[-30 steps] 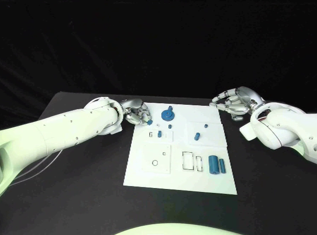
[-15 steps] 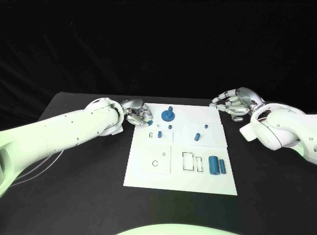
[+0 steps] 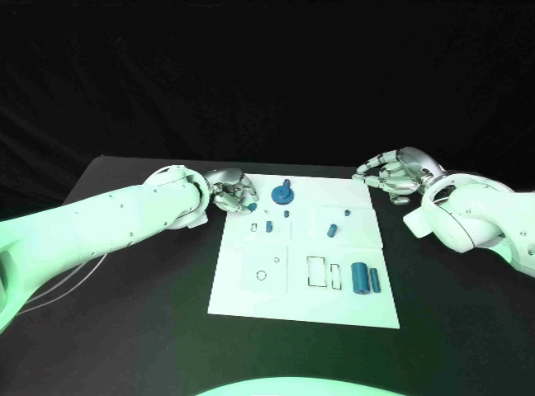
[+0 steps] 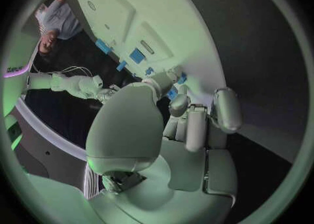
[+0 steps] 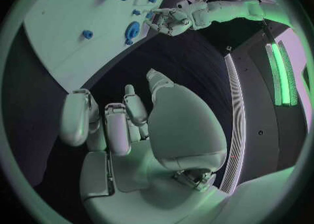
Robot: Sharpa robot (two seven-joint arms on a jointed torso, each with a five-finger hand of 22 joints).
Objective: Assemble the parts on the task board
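The white task board [image 3: 294, 293] lies in the middle of the black table. A round blue part [image 3: 283, 195] sits near its far edge, and two blue cylinders [image 3: 358, 278] lie at its near right. Small blue pegs [image 3: 331, 230] are set in the middle rows. My left hand [image 3: 229, 192] hovers over the board's far left corner, fingers curled, with a small blue part [image 4: 172, 93] pinched at the fingertips. My right hand [image 3: 393, 173] is off the board's far right corner, its fingers curled in on nothing [image 5: 124, 124].
Black table surface [image 3: 125, 330] surrounds the board on every side. Outlined slots [image 3: 321, 272] and a round hole [image 3: 262, 275] mark the board's near half. Pale cables [image 3: 65, 276] hang along my left arm.
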